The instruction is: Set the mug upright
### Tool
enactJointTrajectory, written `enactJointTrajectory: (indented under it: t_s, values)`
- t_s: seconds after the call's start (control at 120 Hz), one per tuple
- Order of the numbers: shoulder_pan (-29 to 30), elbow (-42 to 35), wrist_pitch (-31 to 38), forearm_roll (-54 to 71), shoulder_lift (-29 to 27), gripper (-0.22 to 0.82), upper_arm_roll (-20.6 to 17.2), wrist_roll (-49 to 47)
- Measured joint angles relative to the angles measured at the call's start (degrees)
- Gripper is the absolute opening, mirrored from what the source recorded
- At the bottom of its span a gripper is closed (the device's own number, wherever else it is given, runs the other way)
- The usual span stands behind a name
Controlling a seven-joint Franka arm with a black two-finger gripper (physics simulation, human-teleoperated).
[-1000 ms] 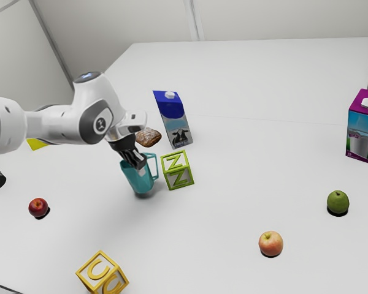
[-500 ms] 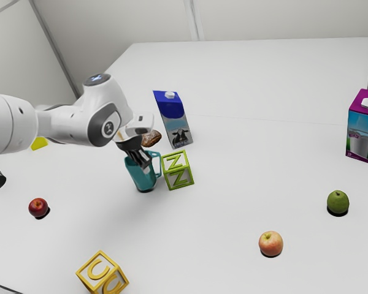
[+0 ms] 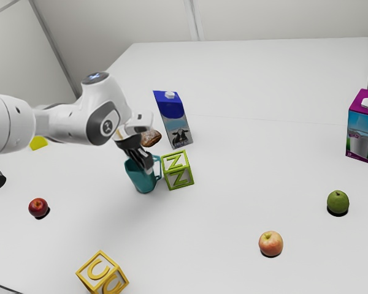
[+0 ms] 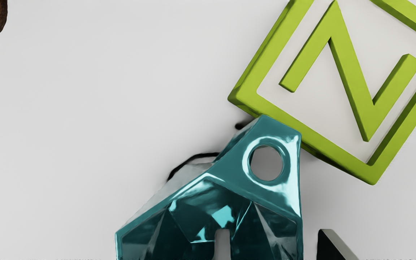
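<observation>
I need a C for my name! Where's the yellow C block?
The yellow-and-white letter cube is at the bottom edge, toward the exterior view's left, nearer the camera than the round red apple.

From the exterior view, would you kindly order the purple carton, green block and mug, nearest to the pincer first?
1. Mug, right at the pincer.
2. Green block, beside the mug's handle.
3. Purple carton, exterior view's right edge.

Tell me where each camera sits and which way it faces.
Exterior view: beside the arm, looking down across the table; the arm and its jaws show.
Wrist view: on the arm's end, looking down past the parted jaws, one inside the teal mug, one outside.
Shared: the mug, the green letter block and the jaws.
</observation>
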Motion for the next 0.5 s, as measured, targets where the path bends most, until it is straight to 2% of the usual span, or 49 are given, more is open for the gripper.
enactJointTrajectory:
  t_s: [0.108, 0.267, 0.392, 0.5]
  values:
    - [0.2, 0.1, -0.9, -0.2, -2.9, 0.33, -0.3, 0.0]
    - [-0.1, 4.4, -5.0, -0.7, -4.7, 0.46, -0.4, 0.0]
    - [-0.1, 16.0, -11.9, -0.5, -0.3, 0.53, -0.2, 0.1]
    - [1.9, 21.5, -17.1, -0.4, 1.4, 0.56, -1.1, 0.1]
